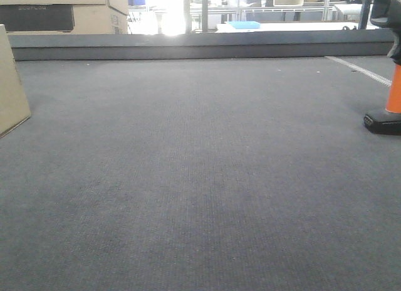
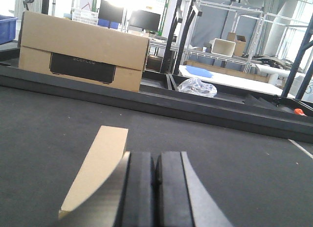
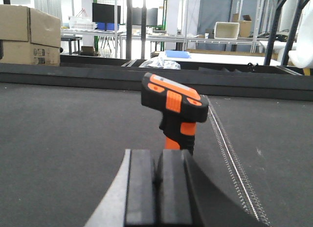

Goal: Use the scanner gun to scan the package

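The package (image 2: 95, 168), a flat tan cardboard box, lies on the dark carpet just left of my left gripper (image 2: 156, 161), whose pads are pressed together with nothing between them. In the front view the package (image 1: 11, 87) shows at the left edge. The scanner gun (image 3: 174, 109), black head with orange handle, stands upright just beyond my right gripper (image 3: 157, 161), which is shut and empty. At the right edge of the front view stands the scanner gun (image 1: 388, 71) on its black foot. No label shows on the package.
A larger carton with a black printed panel (image 2: 83, 53) sits behind a low dark ledge (image 1: 200, 45) at the far edge. A crumpled plastic bag (image 2: 197, 86) lies to the right of the carton. A white line (image 1: 358, 70) crosses the carpet at right.
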Controlling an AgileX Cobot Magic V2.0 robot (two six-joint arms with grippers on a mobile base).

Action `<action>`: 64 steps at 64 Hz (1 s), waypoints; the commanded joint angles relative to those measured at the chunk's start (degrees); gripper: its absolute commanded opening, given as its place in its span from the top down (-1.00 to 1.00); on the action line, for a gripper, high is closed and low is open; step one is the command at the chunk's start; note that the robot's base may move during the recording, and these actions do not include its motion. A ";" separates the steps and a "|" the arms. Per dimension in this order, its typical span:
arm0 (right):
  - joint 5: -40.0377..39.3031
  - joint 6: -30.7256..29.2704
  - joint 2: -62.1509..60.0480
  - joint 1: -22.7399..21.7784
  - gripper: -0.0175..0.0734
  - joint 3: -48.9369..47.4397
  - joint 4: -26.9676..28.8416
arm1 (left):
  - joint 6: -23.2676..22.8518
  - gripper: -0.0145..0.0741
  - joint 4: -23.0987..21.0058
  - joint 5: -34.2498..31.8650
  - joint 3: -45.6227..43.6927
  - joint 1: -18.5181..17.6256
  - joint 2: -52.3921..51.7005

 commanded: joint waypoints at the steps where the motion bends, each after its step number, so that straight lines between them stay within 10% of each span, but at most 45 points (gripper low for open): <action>1: -3.70 -0.64 -1.69 0.15 0.97 2.50 0.18 | 0.07 0.92 0.08 -0.95 -0.01 0.09 -0.29; 64: -0.28 0.81 -4.15 0.15 0.97 2.50 -1.87 | 0.07 0.92 0.08 -0.95 -0.01 0.09 -0.29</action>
